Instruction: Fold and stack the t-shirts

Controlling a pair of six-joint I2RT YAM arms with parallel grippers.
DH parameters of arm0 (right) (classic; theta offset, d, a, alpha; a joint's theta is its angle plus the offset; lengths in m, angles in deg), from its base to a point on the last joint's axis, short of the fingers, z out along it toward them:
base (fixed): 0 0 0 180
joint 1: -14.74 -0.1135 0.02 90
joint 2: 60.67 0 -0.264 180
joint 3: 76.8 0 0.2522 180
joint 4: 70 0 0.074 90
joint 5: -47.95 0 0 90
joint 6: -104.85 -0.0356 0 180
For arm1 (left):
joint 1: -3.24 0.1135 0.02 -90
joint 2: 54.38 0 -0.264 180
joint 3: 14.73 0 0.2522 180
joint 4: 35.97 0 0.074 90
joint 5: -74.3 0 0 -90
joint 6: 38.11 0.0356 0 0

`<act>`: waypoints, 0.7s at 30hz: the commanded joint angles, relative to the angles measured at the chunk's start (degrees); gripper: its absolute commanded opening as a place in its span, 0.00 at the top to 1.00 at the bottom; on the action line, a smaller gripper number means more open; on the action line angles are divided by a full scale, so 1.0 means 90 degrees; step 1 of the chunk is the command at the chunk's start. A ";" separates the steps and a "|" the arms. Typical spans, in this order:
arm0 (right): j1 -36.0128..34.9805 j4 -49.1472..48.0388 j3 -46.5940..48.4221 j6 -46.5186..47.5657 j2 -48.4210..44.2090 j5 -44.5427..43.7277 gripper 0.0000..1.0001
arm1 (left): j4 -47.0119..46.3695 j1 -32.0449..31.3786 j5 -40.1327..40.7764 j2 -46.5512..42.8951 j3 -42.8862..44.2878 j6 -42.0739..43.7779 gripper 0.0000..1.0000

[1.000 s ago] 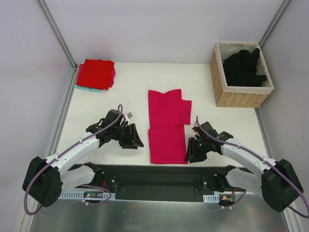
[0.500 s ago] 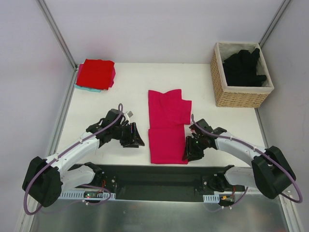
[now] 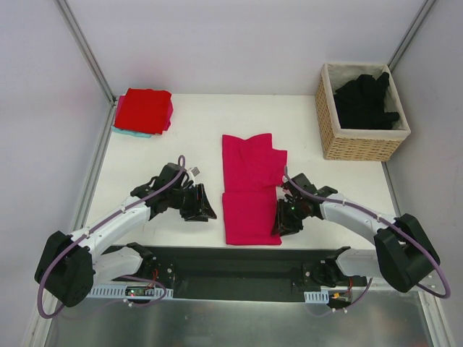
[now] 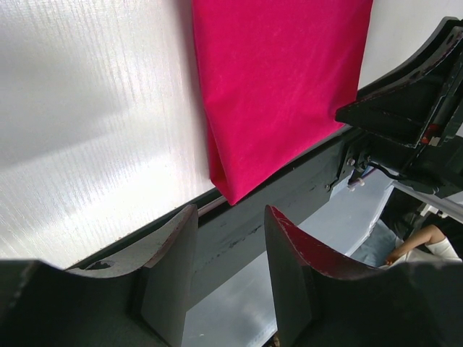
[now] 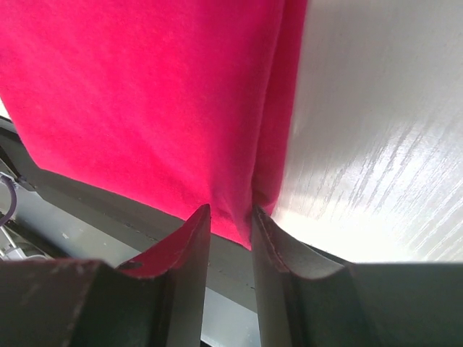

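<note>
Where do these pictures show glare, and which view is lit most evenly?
Top external: even light, sharp, no glare. Left wrist: bright glare on the table. Right wrist: streaky glare on the table beside the pink t-shirt, dark foreground.

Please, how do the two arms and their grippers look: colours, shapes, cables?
The left arm and right arm have white links and black joints. A purple cable runs along each. The left gripper and right gripper are black, each with two curved, matte dark fingers.

Open table (image 3: 195,137) between red stack (image 3: 143,110) and pink t-shirt (image 3: 249,181), wicker basket (image 3: 358,144) blocking far right corner
</note>
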 commanded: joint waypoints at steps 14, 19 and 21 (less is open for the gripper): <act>0.0125 0.0703 0.0119 0.0014 -0.0564 -0.0291 0.60 | -0.0146 -0.0122 -0.0116 0.0040 0.0053 0.0129 0.59; 0.0145 0.0460 -0.0262 -0.0142 -0.0613 -0.0174 0.58 | -0.0137 -0.0122 -0.0136 0.0050 0.0112 0.0207 0.59; 0.0145 0.0342 -0.0437 -0.0250 -0.0613 -0.0115 0.58 | -0.0137 -0.0122 -0.0155 0.0050 0.0122 0.0227 0.59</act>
